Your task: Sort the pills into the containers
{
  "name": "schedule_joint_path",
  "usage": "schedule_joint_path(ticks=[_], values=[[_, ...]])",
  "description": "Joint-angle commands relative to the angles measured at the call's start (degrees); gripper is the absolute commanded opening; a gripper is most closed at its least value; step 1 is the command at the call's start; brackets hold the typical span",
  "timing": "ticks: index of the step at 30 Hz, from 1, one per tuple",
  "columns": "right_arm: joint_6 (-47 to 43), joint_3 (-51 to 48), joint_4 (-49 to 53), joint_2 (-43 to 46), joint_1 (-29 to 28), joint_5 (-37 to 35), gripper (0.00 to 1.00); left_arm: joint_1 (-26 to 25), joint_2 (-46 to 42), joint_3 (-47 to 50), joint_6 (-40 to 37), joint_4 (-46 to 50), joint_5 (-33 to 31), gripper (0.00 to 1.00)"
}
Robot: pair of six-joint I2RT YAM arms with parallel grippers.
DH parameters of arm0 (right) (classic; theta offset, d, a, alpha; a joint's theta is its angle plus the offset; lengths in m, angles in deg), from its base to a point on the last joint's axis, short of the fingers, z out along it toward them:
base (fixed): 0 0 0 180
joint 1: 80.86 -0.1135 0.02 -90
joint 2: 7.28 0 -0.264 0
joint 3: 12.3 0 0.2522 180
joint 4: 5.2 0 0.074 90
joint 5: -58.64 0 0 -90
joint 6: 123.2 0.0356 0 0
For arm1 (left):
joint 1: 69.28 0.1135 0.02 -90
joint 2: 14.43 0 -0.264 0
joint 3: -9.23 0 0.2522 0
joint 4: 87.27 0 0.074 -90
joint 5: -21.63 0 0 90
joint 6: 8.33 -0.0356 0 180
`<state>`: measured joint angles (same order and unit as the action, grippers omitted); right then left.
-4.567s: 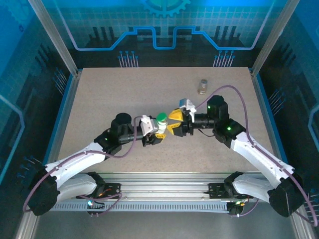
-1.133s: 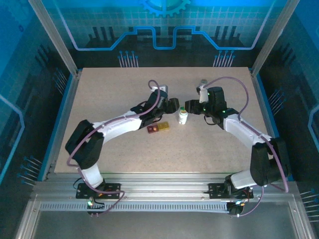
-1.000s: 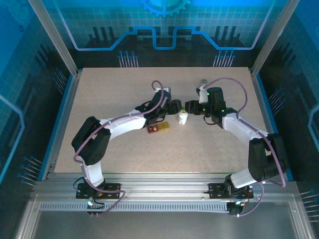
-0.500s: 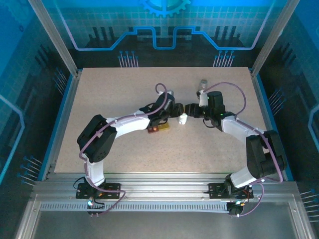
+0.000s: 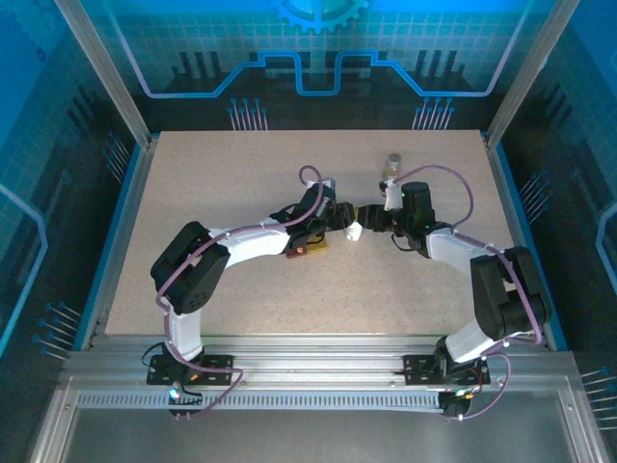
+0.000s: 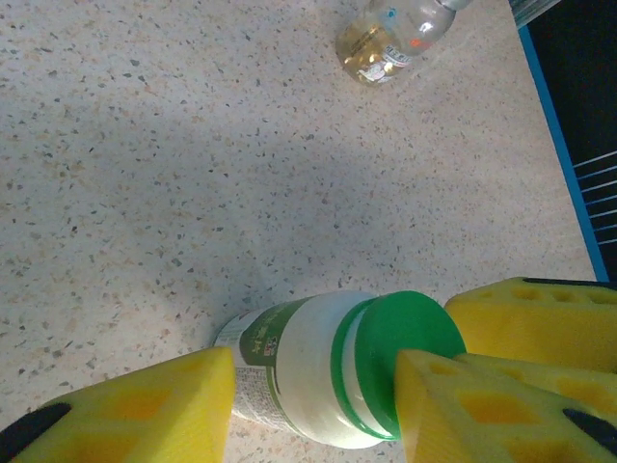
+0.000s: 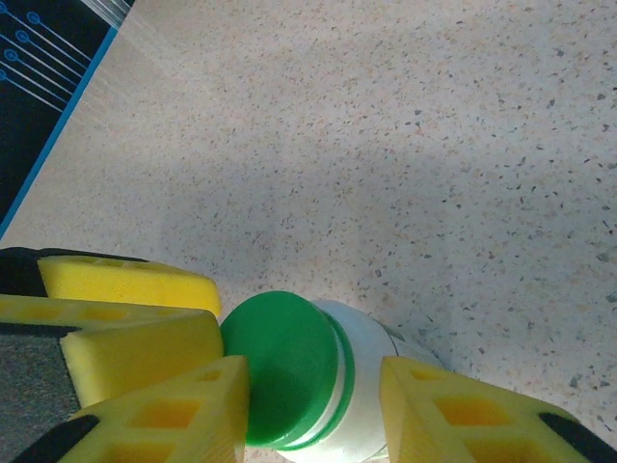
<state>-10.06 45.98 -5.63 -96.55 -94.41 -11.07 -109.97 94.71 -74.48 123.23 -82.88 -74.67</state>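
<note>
You see both arms reaching to the middle of the table (image 5: 212,193), where the left gripper (image 5: 337,220) and the right gripper (image 5: 371,219) meet from opposite sides at the white bottle (image 5: 354,231). The bottle stands on the table about midway between the left and right edges, a little nearer the far edge than the near one. Whether it is straight or leaning a bit, you cannot say for sure.

In the left wrist view, the yellow fingers (image 6: 135,405) of the left gripper stand on both sides of the bottle. One is at the lower body by the label, and the other is at the green cap (image 6: 400,338). In the right wrist view, one finger of the right gripper is at the edge of the cap and the other is beside the white shoulder. In both views the pads look very close against the bottle. You cannot tell from the pictures whether the jaws really clench it or only stand around it.

The cap sits on the bottle.

The amber vial (image 5: 391,166) stands alone close to the far edge, to the right of the middle and apart from the grippers. The red block (image 5: 297,254) and the yellow block (image 5: 316,247) lie touching each other on the table. They are just beside the left arm on its near side, and near the bottle on the bottle's left.
</note>
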Motion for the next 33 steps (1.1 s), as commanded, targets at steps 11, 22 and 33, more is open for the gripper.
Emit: schedule_joint_path(ticks=[11, 22, 33], values=[[3.87, -9.35, -3.29, -3.94, 0.37, -4.44, 0.40, -3.24, 5.64, 5.83, 5.40, -4.49, 4.63, 0.41], [3.33, -6.71, -1.73, -1.06, 0.55, -4.57, 0.42, -3.02, 3.11, 3.97, 2.66, -1.01, 2.95, 0.38], [-3.36, 12.65, 20.16, 2.19, 1.90, -7.79, 0.54, 1.04, -5.73, -4.61, -2.00, 2.38, 3.61, 0.52]])
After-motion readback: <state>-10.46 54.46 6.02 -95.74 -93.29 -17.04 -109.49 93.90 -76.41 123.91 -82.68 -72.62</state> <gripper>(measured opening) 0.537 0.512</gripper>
